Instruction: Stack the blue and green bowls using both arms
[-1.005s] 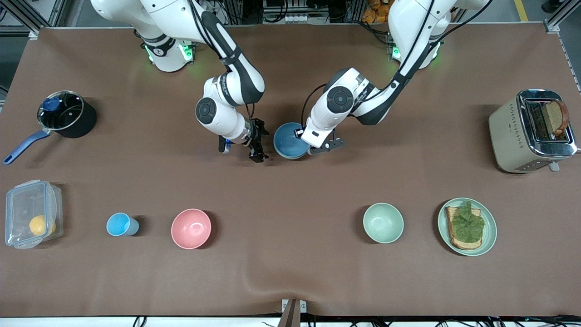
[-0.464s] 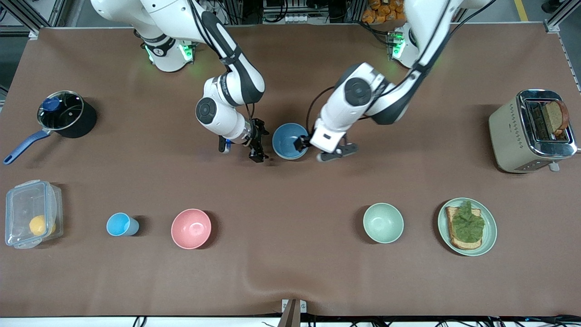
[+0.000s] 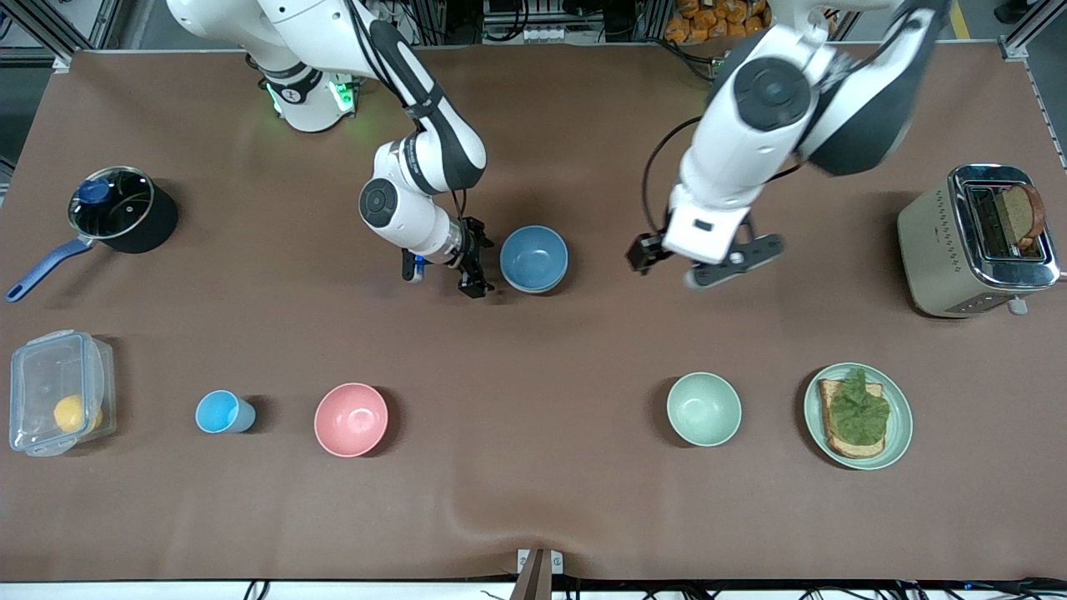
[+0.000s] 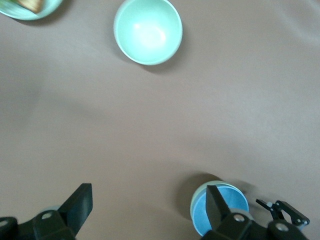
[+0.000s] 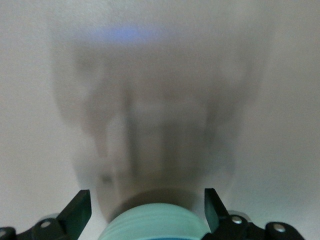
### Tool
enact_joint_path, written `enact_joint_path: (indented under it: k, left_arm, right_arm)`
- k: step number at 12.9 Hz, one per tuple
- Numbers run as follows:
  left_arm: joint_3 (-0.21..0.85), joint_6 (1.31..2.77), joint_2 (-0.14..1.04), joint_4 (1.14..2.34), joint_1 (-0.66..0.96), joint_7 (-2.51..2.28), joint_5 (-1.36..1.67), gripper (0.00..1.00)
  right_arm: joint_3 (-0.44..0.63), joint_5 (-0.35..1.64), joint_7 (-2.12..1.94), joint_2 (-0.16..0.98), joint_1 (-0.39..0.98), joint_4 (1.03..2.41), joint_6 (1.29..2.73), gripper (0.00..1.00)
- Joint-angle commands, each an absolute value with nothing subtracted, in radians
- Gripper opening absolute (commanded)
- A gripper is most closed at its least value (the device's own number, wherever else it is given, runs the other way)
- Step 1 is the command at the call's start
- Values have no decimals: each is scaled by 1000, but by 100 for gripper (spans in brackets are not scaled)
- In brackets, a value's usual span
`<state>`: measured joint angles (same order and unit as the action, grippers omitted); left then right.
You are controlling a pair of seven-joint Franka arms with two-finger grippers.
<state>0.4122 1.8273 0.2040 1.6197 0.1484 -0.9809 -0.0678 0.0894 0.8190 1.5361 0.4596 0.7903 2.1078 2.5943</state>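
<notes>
The blue bowl (image 3: 533,257) sits nested in the pale green bowl (image 4: 193,205) near the middle of the table; only the green rim shows around it. In the right wrist view the green bowl's wall (image 5: 150,222) lies between the fingers. My right gripper (image 3: 479,260) is low at the table beside the stack, toward the right arm's end, open (image 5: 145,200). My left gripper (image 3: 702,265) is raised over bare table between the stack and the toaster, open and empty (image 4: 148,207). The blue bowl also shows in the left wrist view (image 4: 237,204).
A mintier green bowl (image 3: 703,408) and a green plate (image 3: 902,425) with toast and lettuce lie nearer the camera. A pink bowl (image 3: 351,419), light-blue cup (image 3: 221,412), clear container (image 3: 58,392) and pot (image 3: 117,208) are toward the right arm's end. A toaster (image 3: 934,242) stands at the left arm's end.
My left gripper has let go of the blue bowl, risen and swung toward the toaster. The blue bowl stays in place. The right arm has not moved.
</notes>
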Motion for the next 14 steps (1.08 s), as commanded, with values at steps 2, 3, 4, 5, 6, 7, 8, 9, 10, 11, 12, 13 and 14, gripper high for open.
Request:
enact_joint_path:
  k: [2,3,4,5,6,7,8,9,10,11,12,13,14]
  left_arm:
    - [420,1717,147,1562,26,-806,-75,100]
    - [420,1710,140,1560,3,-755,-74,100]
    - [422,1710,140,1551,-29,-709,-74,100]
    - [422,1694,140,1531,-52,-686,-72,100]
    - [420,1654,146,1499,-70,-677,-74,100]
    - [420,1623,155,1465,-86,-670,-74,100]
    - [420,1588,161,1456,-104,-660,-75,100]
    - [420,1565,172,1445,-109,-641,-75,100]
    - [416,1553,173,1434,-112,-621,-75,100]
    - [413,1543,173,1430,-115,-598,-75,100]
    - [411,1533,173,1427,-118,-575,-75,100]
    - [411,1516,172,1425,-129,-549,-75,100]
    - [404,1516,163,1424,-127,-517,-71,100]
  right_arm:
    - [170,805,1332,354,746,2204,2429,100]
    - [211,799,1289,339,747,2204,2366,100]
    - [242,772,1269,322,747,2203,2321,100]
    - [262,718,1269,308,746,2203,2280,100]
    - [297,650,1269,293,746,2198,2220,100]
    - [342,591,1263,281,744,2188,2150,100]
    - [380,539,1258,276,745,2157,2081,100]
    - [403,499,1256,276,744,2125,2015,100]
    - [434,464,1253,272,744,2096,1958,100]
    - [461,433,1249,262,744,2076,1916,100]
    - [488,389,1206,250,741,2051,1872,100]
    - [515,358,1133,239,714,2016,1808,100]
    - [518,341,1030,232,660,1973,1734,100]
